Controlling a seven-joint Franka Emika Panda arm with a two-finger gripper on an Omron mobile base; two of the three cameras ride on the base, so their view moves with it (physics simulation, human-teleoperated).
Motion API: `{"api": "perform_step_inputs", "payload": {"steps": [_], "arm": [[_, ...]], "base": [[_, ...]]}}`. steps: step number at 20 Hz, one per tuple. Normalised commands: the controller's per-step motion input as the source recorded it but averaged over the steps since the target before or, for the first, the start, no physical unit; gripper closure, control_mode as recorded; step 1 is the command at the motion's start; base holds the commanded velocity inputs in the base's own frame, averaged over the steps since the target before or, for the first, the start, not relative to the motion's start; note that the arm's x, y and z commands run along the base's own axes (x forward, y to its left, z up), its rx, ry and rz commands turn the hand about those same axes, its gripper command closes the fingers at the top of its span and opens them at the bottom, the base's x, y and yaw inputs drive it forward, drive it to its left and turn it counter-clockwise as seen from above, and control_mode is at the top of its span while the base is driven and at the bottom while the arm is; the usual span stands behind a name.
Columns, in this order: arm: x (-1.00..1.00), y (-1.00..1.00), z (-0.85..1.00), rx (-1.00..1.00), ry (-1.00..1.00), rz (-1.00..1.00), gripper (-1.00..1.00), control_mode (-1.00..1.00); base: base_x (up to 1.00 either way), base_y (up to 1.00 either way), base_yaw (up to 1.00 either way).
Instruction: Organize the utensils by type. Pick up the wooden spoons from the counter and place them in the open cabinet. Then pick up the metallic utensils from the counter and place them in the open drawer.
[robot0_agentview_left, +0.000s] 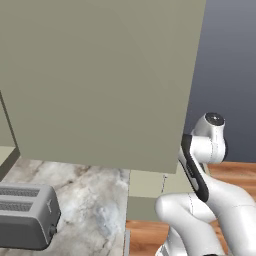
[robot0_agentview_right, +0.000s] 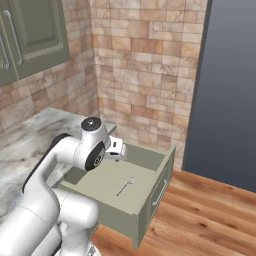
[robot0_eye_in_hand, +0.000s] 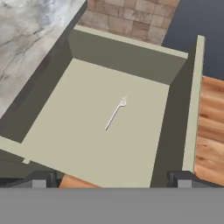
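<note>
Arm folded low, elbow raised, hand pointed down over the open drawer (robot0_agentview_right: 145, 172). Gripper (robot0_eye_in_hand: 112, 179) stood spread wide, holding nothing, fingertips (robot0_eye_in_hand: 41, 179) at opposite sides of the hand view. One thin metallic utensil (robot0_eye_in_hand: 115, 113) lay flat on the drawer floor directly below the gripper. Counter (robot0_eye_in_hand: 30, 39) beyond the drawer's side wall.

Even, flat rendered light, sharp focus throughout, soft shading inside the drawer (robot0_eye_in_hand: 131, 57), no glare
</note>
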Motion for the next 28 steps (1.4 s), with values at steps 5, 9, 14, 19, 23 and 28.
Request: {"api": "perform_step_inputs", "payload": {"steps": [5, 9, 14, 19, 23, 28], "arm": [[-0.01, 0.0, 0.0, 0.0, -0.01, 0.0, -1.0, -1.0], [-0.02, 0.0, 0.0, 0.0, 0.0, 0.0, -1.0, 1.0], [0.0, 0.0, 0.0, 0.0, 0.0, 0.0, -1.0, 1.0], [0.0, 0.0, 0.0, 0.0, 0.0, 0.0, -1.0, 1.0], [0.0, 0.0, 0.0, 0.0, 0.0, 0.0, -1.0, 1.0], [0.0, 0.0, 0.0, 0.0, 0.0, 0.0, -1.0, 1.0]], "base": [[0.0, 0.0, 0.0], [-0.2, -0.01, 0.0], [-0.59, -0.13, -0.04], [-0.77, -0.28, 0.13], [-0.85, -0.36, 0.51], [-0.72, -0.39, 0.77]]}}
